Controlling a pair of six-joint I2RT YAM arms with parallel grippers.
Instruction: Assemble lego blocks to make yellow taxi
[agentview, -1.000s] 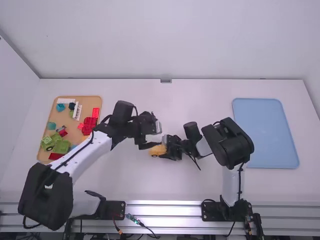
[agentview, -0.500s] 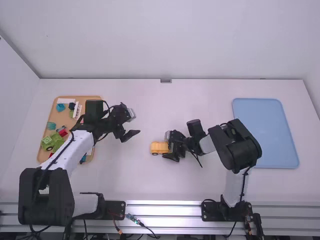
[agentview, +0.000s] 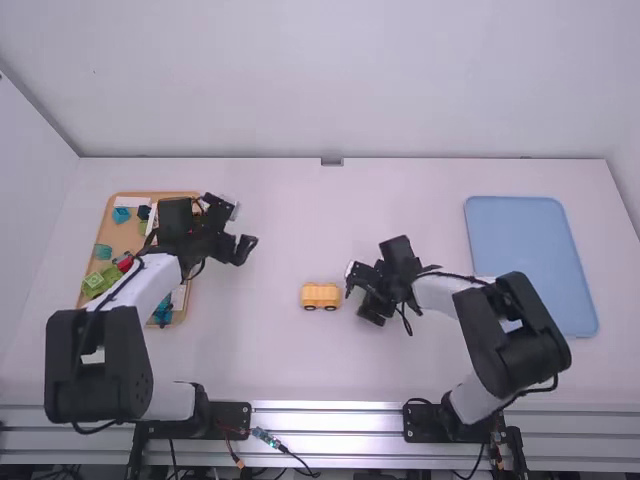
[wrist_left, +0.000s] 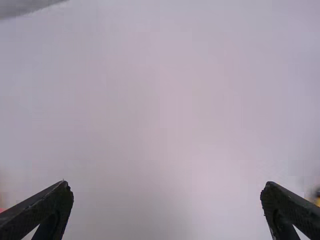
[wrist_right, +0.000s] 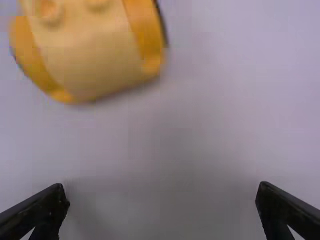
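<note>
White table (agentview: 270, 370): yellow taxi (agentview: 320, 297) being cropped in the right wrist view.
Jaws are being held wide: left gripper (agentview: 245, 251) at taxi's ten o'clock, right gripper (agentview: 358, 302) at three.

Robotics lab, by the look of it

Left arm (agentview: 150, 287) and right arm (agentview: 440, 293) are both standing at the near edge of a white desk (agentview: 250, 350), black base plates (agentview: 228, 417) sitting on metal rails (agentview: 330, 422). Loose wires (agentview: 265, 437) are trailing over the rails. Plain white walls (agentview: 340, 80) are enclosing the desk at the back and sides.
</note>
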